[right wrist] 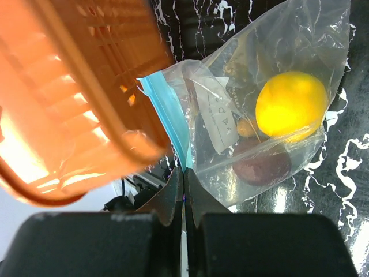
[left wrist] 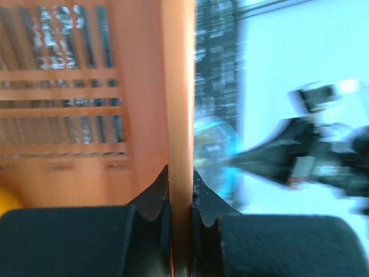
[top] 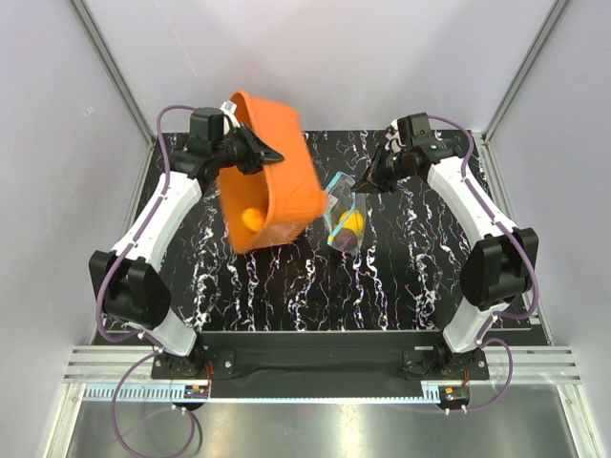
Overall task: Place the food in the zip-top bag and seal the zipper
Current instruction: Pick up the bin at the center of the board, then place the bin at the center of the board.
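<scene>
Top view
Rail [top: 315, 367]: aluminium, at 6 o'clock and nearest the lens, with both arm bases bolted just beyond it.
Table [top: 286, 277]: black slab veined with white marbling, filling the middle.
Room: plain pale walls on three sides; metal frame posts [top: 107, 62] rise at 11 and 1 o'clock.
Left gripper [top: 256, 153]: at 10 o'clock, pinching the rim of the orange basket [top: 277, 181], which is lifted off the table and steeply tipped.
Yellow piece [top: 252, 218]: inside the basket, at its low end.
Zip-top bag [top: 342, 205]: near centre, just beside the basket at its 3 o'clock.
Right gripper [top: 368, 183]: at 1 o'clock, on the bag's far corner.

Left wrist view
Fingers: pressed tight on either side of the basket wall, which runs straight up the frame.
Surroundings: slotted orange wall at 10 o'clock, a yellow sliver at 8 o'clock, the blurred bag and right arm at 3 o'clock.

Right wrist view
Fingers: closed together at 6 o'clock on the bag's edge, beside the light-blue zipper [right wrist: 170, 112].
Food in bag: yellow fruit [right wrist: 291, 104] at 2 o'clock and a dark reddish-purple piece [right wrist: 262, 167] at 4 o'clock, both inside the clear plastic.
Basket: at 9 o'clock, its rim overhanging the bag's mouth.
Surface: marbled black at 12 o'clock and at the frame's right edge.
</scene>
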`<state>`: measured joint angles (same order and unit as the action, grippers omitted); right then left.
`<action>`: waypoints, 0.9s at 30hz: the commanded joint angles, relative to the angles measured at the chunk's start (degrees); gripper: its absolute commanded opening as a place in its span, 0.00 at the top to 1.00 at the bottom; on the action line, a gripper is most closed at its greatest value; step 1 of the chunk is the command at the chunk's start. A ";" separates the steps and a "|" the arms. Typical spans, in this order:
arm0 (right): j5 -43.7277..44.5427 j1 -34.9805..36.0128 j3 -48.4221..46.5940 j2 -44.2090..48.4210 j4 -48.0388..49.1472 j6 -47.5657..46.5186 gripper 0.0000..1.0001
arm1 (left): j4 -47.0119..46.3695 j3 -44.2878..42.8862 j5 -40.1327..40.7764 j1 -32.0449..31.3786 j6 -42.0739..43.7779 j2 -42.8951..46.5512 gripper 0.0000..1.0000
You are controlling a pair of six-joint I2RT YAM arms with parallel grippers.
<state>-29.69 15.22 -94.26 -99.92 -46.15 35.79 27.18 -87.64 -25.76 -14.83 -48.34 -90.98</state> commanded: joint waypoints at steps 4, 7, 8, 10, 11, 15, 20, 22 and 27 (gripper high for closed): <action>-2.12 -0.19 0.57 2.71 0.89 -1.07 1.00 | -6.62 -1.13 -7.73 -0.11 -6.44 -0.69 1.00; -2.21 -0.11 0.57 2.62 1.06 -1.07 1.00 | 0.22 -4.46 -5.63 -0.29 0.59 -2.53 1.00; -2.21 -0.19 0.57 2.62 1.06 -0.99 1.00 | 5.81 -6.04 -2.83 -0.20 2.96 -3.75 1.00; -2.30 -0.19 0.65 2.62 1.24 -0.99 1.00 | 10.94 -11.93 0.26 -0.29 9.64 -4.90 1.00; -2.30 -0.19 0.74 2.71 1.24 -0.90 1.00 | 15.05 -14.12 3.05 -0.20 11.40 -6.04 1.00; -2.30 -0.28 1.09 2.71 1.41 -0.99 1.00 | 25.01 -27.28 8.96 -0.20 19.92 -9.74 1.00; -2.48 -0.19 0.66 2.27 1.68 -0.81 1.00 | 33.18 -35.14 14.94 -0.29 24.34 -12.73 1.00; -2.65 -0.28 0.65 2.01 1.85 -0.55 1.00 | 34.52 -34.80 15.91 -0.29 25.39 -13.52 1.00; -3.00 -0.19 0.74 1.83 2.21 -0.20 1.00 | 34.70 -26.55 17.58 -0.64 28.46 -13.79 1.00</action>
<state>-30.68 15.22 -93.30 -99.90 -46.06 35.66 62.17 -117.21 -11.53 -14.96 -24.86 -104.86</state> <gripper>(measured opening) 0.011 0.127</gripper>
